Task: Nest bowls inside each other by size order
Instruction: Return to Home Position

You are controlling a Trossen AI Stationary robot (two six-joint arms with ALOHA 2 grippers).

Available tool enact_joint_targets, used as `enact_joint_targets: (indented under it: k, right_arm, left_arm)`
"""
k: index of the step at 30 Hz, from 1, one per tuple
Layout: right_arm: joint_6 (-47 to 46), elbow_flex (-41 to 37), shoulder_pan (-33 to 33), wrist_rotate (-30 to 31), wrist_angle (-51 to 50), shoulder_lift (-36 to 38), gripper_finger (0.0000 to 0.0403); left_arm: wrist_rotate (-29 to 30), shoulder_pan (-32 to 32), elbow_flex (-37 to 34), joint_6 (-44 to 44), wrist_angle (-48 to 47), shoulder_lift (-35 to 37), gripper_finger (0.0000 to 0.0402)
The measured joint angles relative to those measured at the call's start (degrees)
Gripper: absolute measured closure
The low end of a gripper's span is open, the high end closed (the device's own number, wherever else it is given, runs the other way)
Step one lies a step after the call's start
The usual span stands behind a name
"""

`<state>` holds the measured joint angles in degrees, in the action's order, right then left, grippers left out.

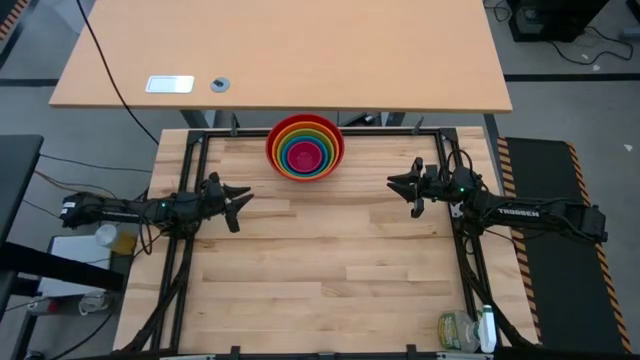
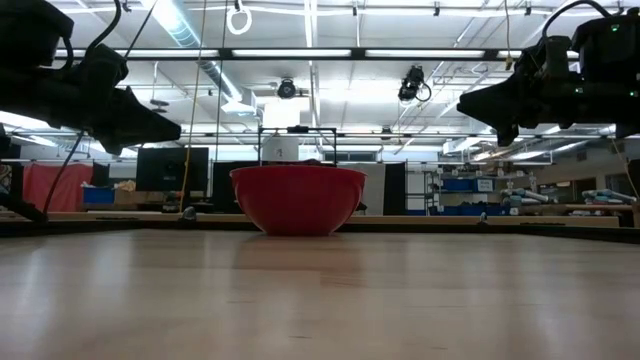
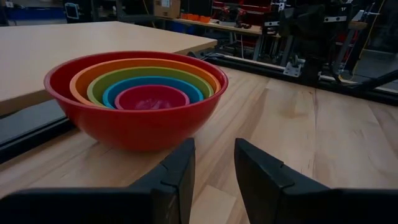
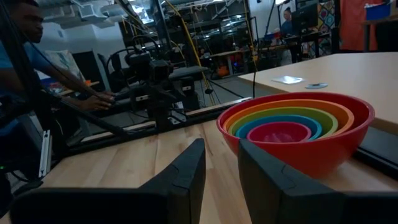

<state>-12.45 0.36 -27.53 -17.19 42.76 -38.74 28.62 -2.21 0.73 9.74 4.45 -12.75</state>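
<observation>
Five bowls sit nested in one stack at the middle of the table's far edge: red outermost, then orange, lime green, blue and pink in the centre. The red bowl rests on its base on the wood. The stack also shows in the right wrist view. My left gripper hovers above the table to the stack's near left, open and empty. My right gripper hovers to its near right, open and empty. Both point toward the stack.
A light wooden desk stands beyond the far edge, with a white card and a small disc on it. Black frame rails run round the table. Bottles stand at the near right corner. A person reaches in behind the left arm.
</observation>
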Motion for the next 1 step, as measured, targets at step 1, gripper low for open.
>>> enact_joint_targets:
  k: [1]
  right_arm:
    - [-0.02, 0.0, 0.0, 0.0, 0.0, 0.0, 0.03]
  left_arm:
    - [0.0, 0.0, 0.0, 0.0, -0.01, 0.0, 0.0288]
